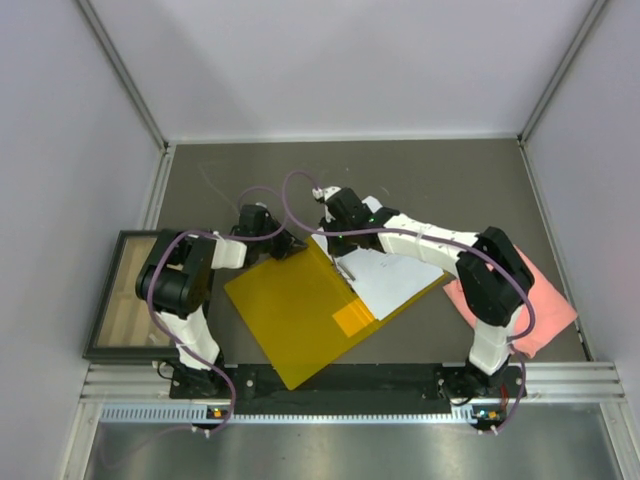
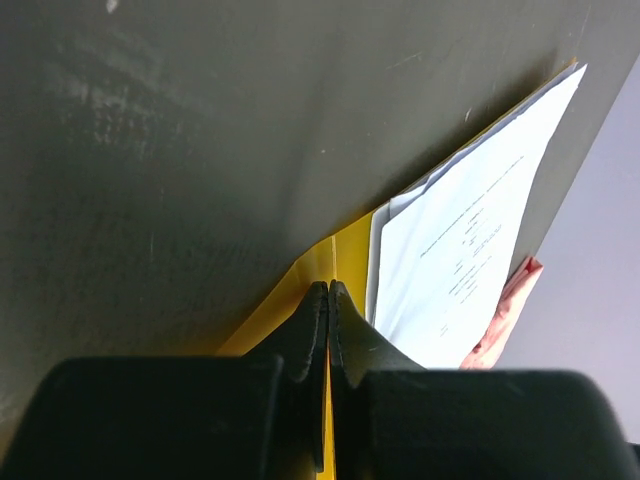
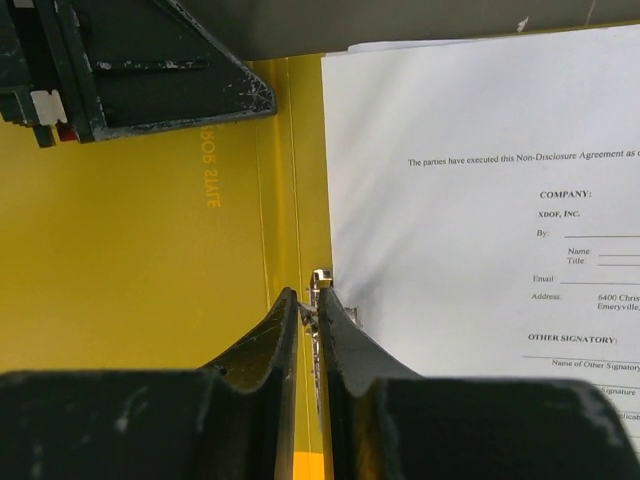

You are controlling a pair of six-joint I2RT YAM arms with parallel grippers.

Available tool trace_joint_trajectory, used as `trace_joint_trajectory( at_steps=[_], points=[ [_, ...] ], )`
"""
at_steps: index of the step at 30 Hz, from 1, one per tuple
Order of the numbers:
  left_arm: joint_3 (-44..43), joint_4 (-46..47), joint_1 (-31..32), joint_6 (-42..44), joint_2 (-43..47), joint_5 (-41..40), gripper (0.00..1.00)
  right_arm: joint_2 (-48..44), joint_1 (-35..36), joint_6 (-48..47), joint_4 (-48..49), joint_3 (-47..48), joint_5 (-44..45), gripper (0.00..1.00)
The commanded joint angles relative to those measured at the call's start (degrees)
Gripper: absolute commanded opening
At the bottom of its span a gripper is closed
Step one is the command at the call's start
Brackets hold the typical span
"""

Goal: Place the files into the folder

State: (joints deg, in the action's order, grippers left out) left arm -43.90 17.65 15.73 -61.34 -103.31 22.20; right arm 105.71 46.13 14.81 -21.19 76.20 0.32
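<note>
The orange-yellow folder (image 1: pixel 290 315) lies open on the dark table, its cover spread to the left. The white printed files (image 1: pixel 388 277) lie on its right half. My left gripper (image 1: pixel 297 243) is shut on the folder's far edge by the spine, with the yellow sheet (image 2: pixel 300 285) pinched between the jaws and the files (image 2: pixel 470 250) to the right. My right gripper (image 1: pixel 343 262) is shut on the folder's metal clip (image 3: pixel 320 280) at the spine. There the files (image 3: pixel 480 200) lie to the right and the yellow cover (image 3: pixel 150 270) to the left.
A pink cloth (image 1: pixel 520 300) lies at the right under the right arm, and also shows in the left wrist view (image 2: pixel 505 310). A dark-framed shallow box (image 1: pixel 125 295) sits at the table's left edge. The left gripper's body (image 3: pixel 150 70) shows at the top left of the right wrist view.
</note>
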Motion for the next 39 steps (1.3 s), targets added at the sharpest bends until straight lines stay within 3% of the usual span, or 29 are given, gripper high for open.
trace_joint_trajectory(
  at_steps=[1, 23, 31, 34, 37, 39],
  points=[
    [1.71, 2.21, 0.45, -0.53, -1.02, -3.03, 0.00, -5.25, 0.54, 0.48, 2.03, -1.40, -0.05, 0.00],
    [3.82, 2.39, 0.80, -0.45, -1.11, -4.80, 0.00, -16.68, 0.54, 3.56, 1.76, -13.62, -3.30, 0.01],
    [-1.44, -0.15, 1.41, 3.93, -0.49, 0.12, 0.00, -17.47, 0.54, 4.70, 1.85, -14.86, -3.92, 0.08],
    [-3.99, -2.26, 2.37, 6.14, 0.56, 3.02, 0.07, -17.21, 0.54, 5.14, 1.68, -14.51, -3.83, 0.15],
    [-6.01, -4.89, 4.04, 7.37, 1.97, 4.52, 0.26, -16.68, 0.54, 6.11, 0.63, -13.45, -3.83, 0.22],
    [-6.72, -4.91, 5.27, 7.20, 2.14, 6.71, 0.31, -16.50, 0.54, 7.25, -0.16, -12.66, -3.83, 0.28]
  ],
)
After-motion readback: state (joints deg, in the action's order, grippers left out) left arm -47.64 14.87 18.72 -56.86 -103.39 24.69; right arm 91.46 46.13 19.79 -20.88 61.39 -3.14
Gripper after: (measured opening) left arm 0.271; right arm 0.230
